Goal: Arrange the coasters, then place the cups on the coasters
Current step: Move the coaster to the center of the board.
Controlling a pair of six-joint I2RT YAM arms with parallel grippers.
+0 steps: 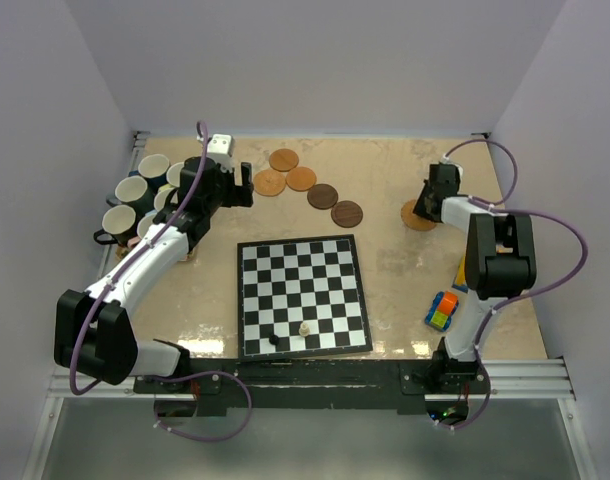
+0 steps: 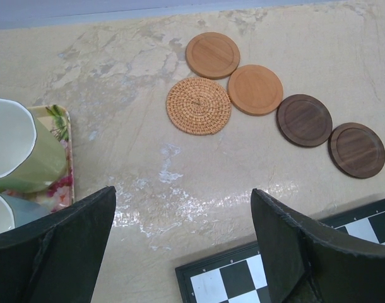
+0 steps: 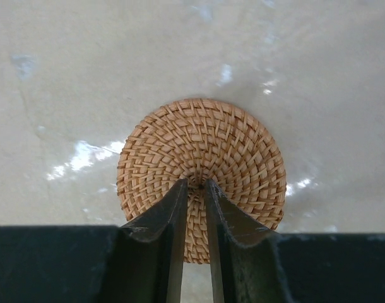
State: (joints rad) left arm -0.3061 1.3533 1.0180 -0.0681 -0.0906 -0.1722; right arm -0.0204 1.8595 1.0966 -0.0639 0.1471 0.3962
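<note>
Five coasters lie in a bent row behind the chessboard: a woven one point(image 1: 270, 182) point(image 2: 199, 105), two tan wooden ones point(image 1: 284, 160) point(image 2: 212, 55), two dark brown ones point(image 1: 347, 213) point(image 2: 356, 149). A sixth, woven coaster point(image 1: 419, 215) point(image 3: 201, 164) lies flat at the right. My right gripper point(image 1: 432, 196) point(image 3: 195, 184) stands over it with jaws drawn to a narrow slit, tips at its centre. The cups point(image 1: 135, 190) cluster at the left; a pale green one point(image 2: 22, 151) shows in the left wrist view. My left gripper point(image 1: 240, 190) point(image 2: 183, 202) hangs open and empty beside them.
The chessboard point(image 1: 303, 295) point(image 2: 243, 278) fills the near middle, two small pieces point(image 1: 273, 338) at its front edge. A floral mat point(image 2: 60, 158) lies under the cups. A coloured toy block point(image 1: 441, 311) sits at the near right.
</note>
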